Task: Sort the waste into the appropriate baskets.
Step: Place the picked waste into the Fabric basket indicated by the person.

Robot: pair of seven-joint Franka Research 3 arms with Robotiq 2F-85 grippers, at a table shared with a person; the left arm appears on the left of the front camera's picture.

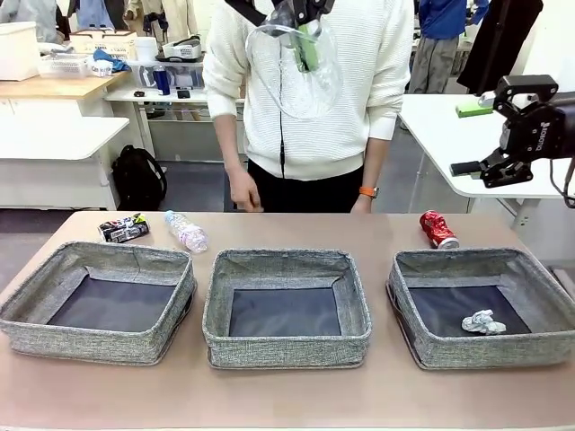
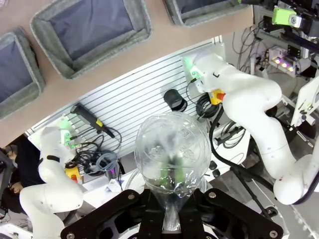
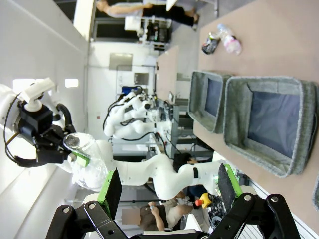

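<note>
High above the middle basket (image 1: 286,346), my left gripper (image 1: 304,36) is shut on a crumpled clear plastic cup (image 1: 296,76). In the left wrist view the cup (image 2: 172,147) bulges out between the fingers of that gripper (image 2: 172,219). My right gripper (image 1: 481,135) hangs open and empty above the table's right end; its green pads (image 3: 110,191) stand wide apart. A white paper ball (image 1: 483,321) lies in the right basket (image 1: 539,346). The left basket (image 1: 90,341) holds nothing. On the table behind the baskets lie a red can (image 1: 437,229), a clear bottle (image 1: 186,232) and a black can (image 1: 123,228).
A person in a white sweater (image 1: 305,108) stands at the far edge, both hands low near the table. A white side table (image 1: 449,135) stands at back right. A bare strip of tabletop (image 1: 287,395) runs in front of the baskets.
</note>
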